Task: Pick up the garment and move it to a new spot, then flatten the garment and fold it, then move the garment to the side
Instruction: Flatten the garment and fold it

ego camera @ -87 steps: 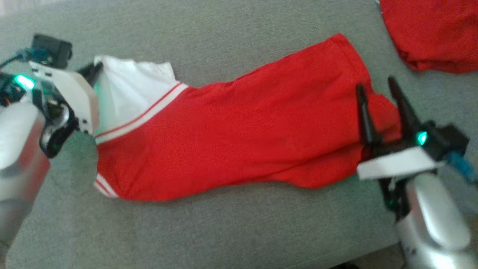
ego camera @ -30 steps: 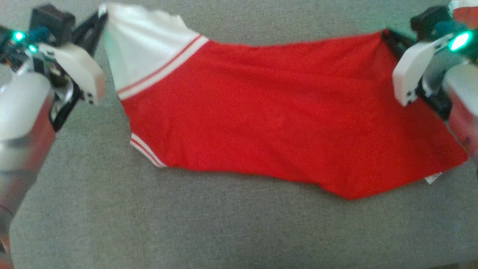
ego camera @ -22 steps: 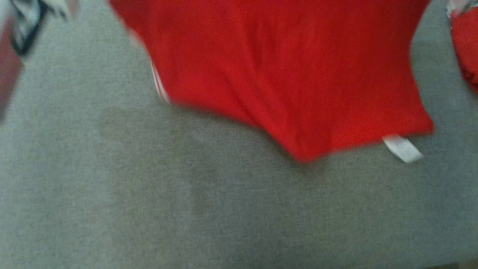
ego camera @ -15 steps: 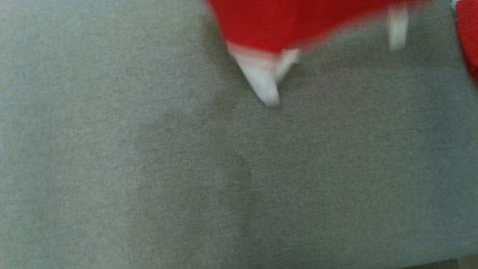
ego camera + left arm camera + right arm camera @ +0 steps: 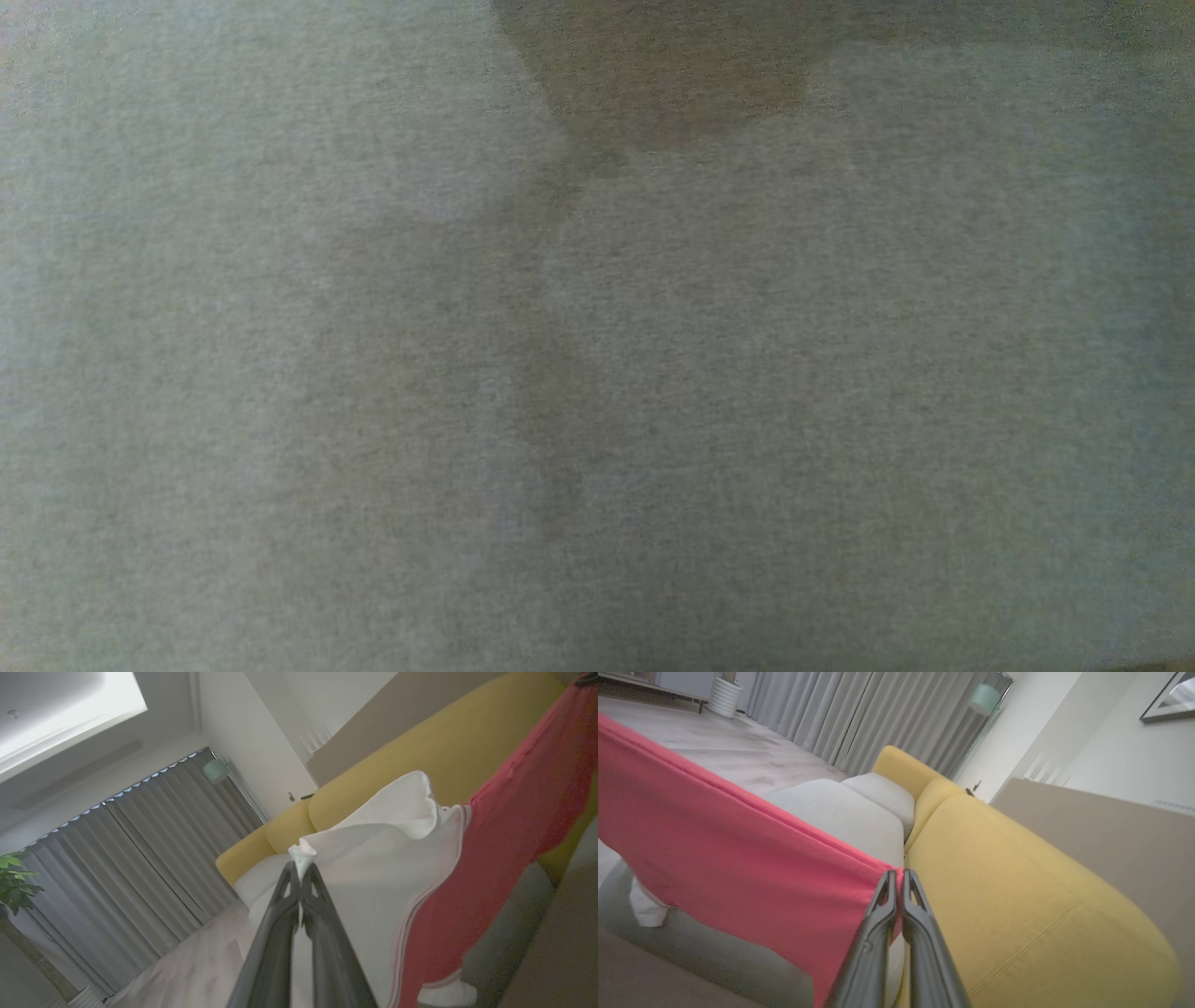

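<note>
Left claw [image 5: 299, 876] and right claw [image 5: 899, 880] are both pinching tight on the red-and-white cloth garment [image 5: 495, 858], dangling it over the grey fabric seat [image 5: 280, 392], so I'm guessing pickup's done, with flattening, folding and moving it aside left.

garment [image 5: 504, 849] between left claw [image 5: 301, 868], right claw [image 5: 899, 873]

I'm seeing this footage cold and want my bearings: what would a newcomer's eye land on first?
The red garment, with its white panel, hangs stretched between the two arms, pinched at opposite ends by the shut left end effector and the shut right end effector. Behind it runs a yellow sofa. The head view looks down on plain grey upholstery crossed by a shadow.
</note>
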